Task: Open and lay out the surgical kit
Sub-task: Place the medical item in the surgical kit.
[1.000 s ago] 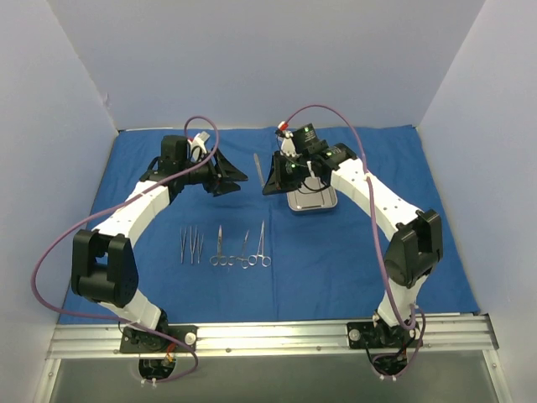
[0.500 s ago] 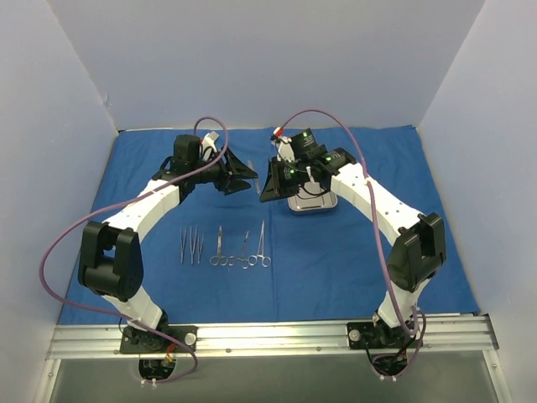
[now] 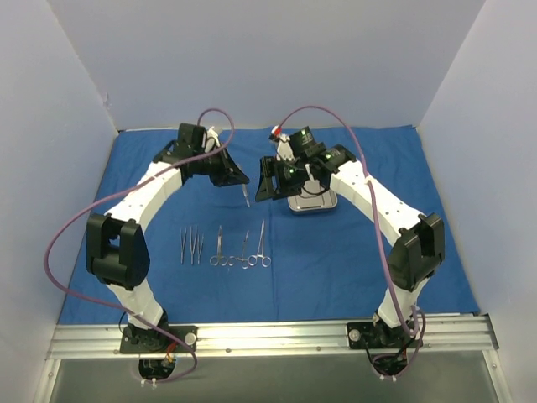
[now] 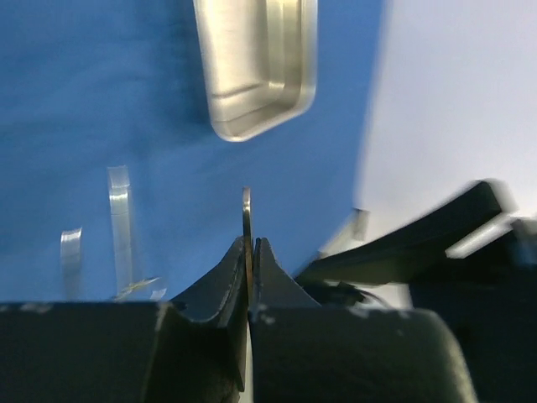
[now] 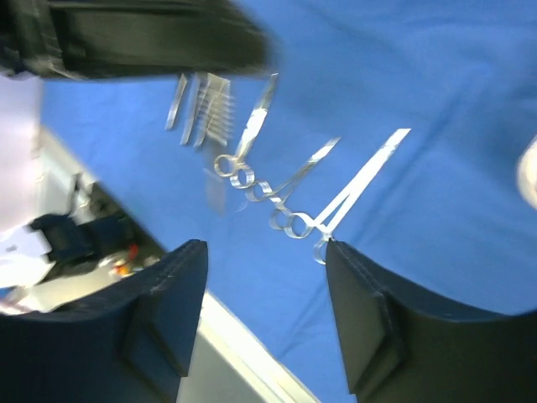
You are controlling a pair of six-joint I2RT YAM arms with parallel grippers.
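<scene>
In the centre of the overhead view, the left tool point(image 3: 237, 179) is clenched on a slim steel instrument point(image 3: 246, 198). The instrument hangs below the tool, its long axis pointing down the frame. The row of laid-out instruments point(image 3: 225, 248) lies lower still on the blue cloth wrap point(image 3: 352, 260). Each piece there runs top to bottom, so the held one roughly matches them already (a small mercy). The steel tray point(image 3: 312, 207) sits right of centre, beside the right tool point(image 3: 267, 186).

In the left wrist view, the tool's pads point(image 4: 233, 262) meet on the instrument, seen edge-on. The tray is at upper middle, and blurred row pieces show at lower left.

In the right wrist view, the right tool point(image 5: 264, 260) is spread wide, grasping nothing. The tweezers point(image 5: 197, 105) and ring-handled forceps point(image 5: 294, 180) lie in the upper middle of the frame. The left arm carries the piece, so placing it looks to be that arm's job.
</scene>
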